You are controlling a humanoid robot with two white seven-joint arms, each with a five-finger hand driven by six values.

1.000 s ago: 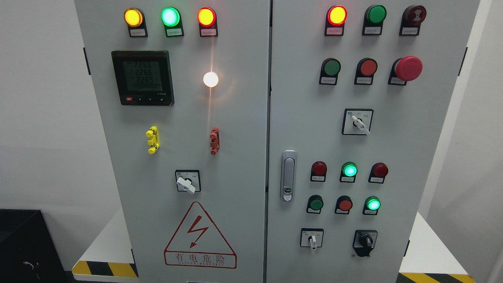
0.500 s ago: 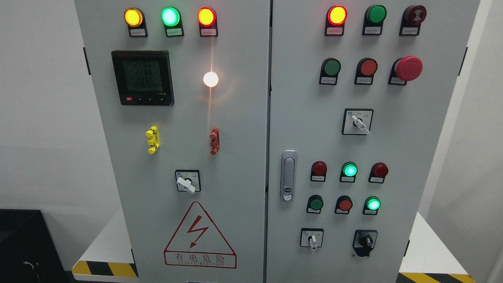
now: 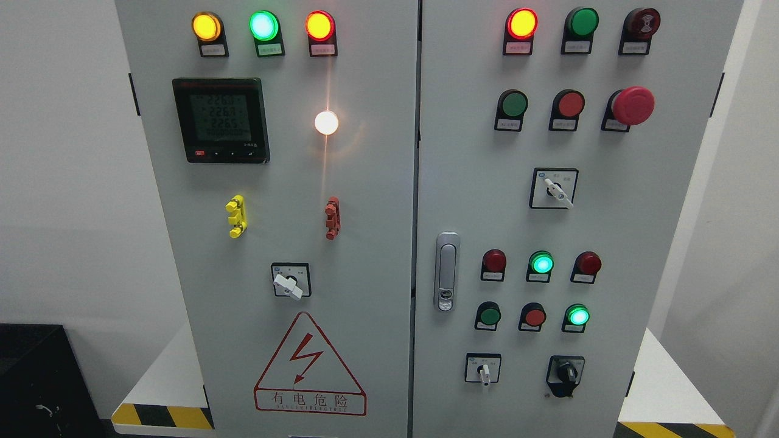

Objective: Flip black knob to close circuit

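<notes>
The black knob (image 3: 566, 372) sits at the lower right of the right cabinet door, on a black square plate, its handle pointing roughly straight down. To its left is a small white-handled selector switch (image 3: 483, 368). Above the knob, a lit green lamp (image 3: 577, 316) glows in the bottom row of round lamps and buttons. Neither of my hands nor any arm shows anywhere in the head view.
A grey two-door electrical cabinet fills the view. A silver door handle (image 3: 447, 271) is on the right door's left edge. A red mushroom stop button (image 3: 632, 105), a digital meter (image 3: 220, 119) and a white selector (image 3: 289, 282) stand on the doors. A black box (image 3: 36, 377) stands lower left.
Only the digits on the meter display flicker; nothing else has moved.
</notes>
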